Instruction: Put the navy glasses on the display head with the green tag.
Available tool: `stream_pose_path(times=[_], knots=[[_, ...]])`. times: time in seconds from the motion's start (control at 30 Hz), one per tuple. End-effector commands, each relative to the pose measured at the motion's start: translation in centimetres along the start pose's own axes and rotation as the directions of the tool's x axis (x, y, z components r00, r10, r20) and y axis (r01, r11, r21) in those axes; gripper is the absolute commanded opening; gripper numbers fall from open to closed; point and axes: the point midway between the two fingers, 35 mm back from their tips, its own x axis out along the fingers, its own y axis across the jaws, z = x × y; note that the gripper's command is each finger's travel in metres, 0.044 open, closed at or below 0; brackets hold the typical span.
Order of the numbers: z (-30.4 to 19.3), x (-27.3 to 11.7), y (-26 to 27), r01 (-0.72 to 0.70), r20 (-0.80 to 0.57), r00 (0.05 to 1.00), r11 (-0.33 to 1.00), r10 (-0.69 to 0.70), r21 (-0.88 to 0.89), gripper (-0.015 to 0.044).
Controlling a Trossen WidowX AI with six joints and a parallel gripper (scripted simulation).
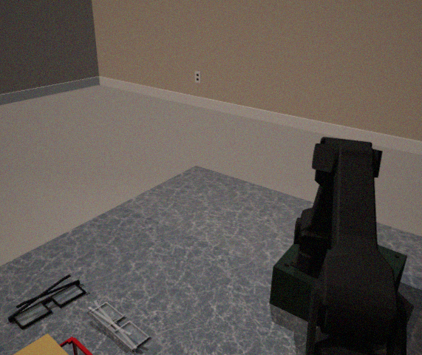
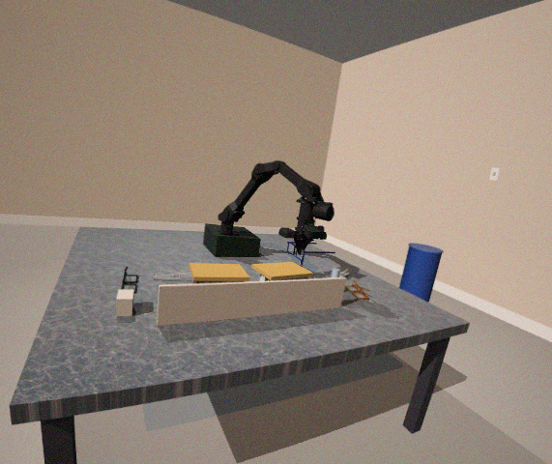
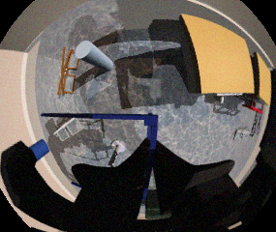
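My gripper (image 2: 301,250) (image 3: 149,141) is shut on the navy glasses (image 2: 322,251) (image 3: 152,128). It holds them above the table, on the far side of the yellow boards. In the wrist view one navy temple stretches to the left from the frame's corner, and the frame runs down between the fingertips; the other temple is mostly hidden. The display heads and the green tag cannot be made out; the yellow boards and the long beige panel cover much of the area beneath. In the top view the arm hides the gripper.
Two yellow boards (image 2: 219,272) (image 2: 281,270) (image 3: 222,55) stand behind the beige panel (image 2: 250,301). A light blue cylinder (image 2: 334,273) (image 3: 95,55) stands near orange glasses (image 3: 62,72). Black glasses (image 1: 43,293), red glasses (image 1: 80,346) and a cream block (image 2: 125,303) are also on the table.
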Motion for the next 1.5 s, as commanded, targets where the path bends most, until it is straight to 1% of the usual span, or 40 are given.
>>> stream_pose_path(times=[0.0, 0.4, 0.73, 1.07, 1.47], knots=[[-0.3, -0.5, 0.2, 0.009, 0.004, 1.0, 1.0, -0.009, 0.022, 0.0], [-4.1, -2.1, 2.1, 0.065, 0.089, 0.992, 0.956, -0.094, 0.286, 0.0], [-7.4, -3.5, 3.2, 0.039, 0.18, 0.972, 0.864, -0.148, 0.502, 0.0], [-10.6, -4.8, 3.7, -0.064, 0.282, 0.942, 0.731, -0.18, 0.68, 0.0], [-14.2, -6.1, 3.7, -0.262, 0.411, 0.892, 0.524, -0.188, 0.81, 0.0]])
